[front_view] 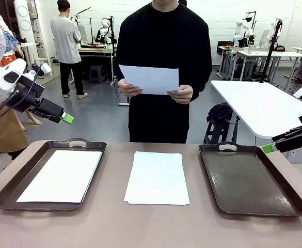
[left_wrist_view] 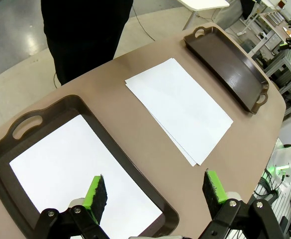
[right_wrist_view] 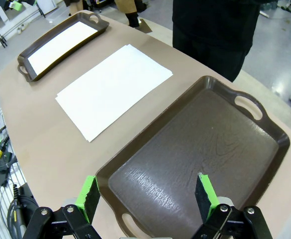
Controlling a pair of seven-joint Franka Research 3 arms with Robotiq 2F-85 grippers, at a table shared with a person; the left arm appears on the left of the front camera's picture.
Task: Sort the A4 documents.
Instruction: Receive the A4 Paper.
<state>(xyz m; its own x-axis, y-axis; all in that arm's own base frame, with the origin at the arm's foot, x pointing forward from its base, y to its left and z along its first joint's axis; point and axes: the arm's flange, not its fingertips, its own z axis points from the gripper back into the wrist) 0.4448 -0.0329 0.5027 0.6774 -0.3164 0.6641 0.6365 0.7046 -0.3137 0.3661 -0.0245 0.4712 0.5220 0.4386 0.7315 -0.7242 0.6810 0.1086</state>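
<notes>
The stack of A4 documents (front_view: 157, 177) lies on the table (front_view: 114, 222) between the trays; its sheet count cannot be determined. Its long axis points toward the person. One sheet (front_view: 62, 174) lies likewise in the left tray (front_view: 28, 175). The right tray (front_view: 254, 178) is dark, glossy and grained. The person's right hand (front_view: 128, 90) and person's left hand (front_view: 182, 94) grasp a third sheet (front_view: 149, 79), long axis horizontal. The left gripper (left_wrist_view: 155, 191) and right gripper (right_wrist_view: 147, 194) are spread, holding nothing.

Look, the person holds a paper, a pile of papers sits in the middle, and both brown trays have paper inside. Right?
Not quite. The left tray holds a sheet, but the right tray is bare inside, as the right wrist view shows. The person does hold a paper, and the pile does sit between the trays.
</notes>
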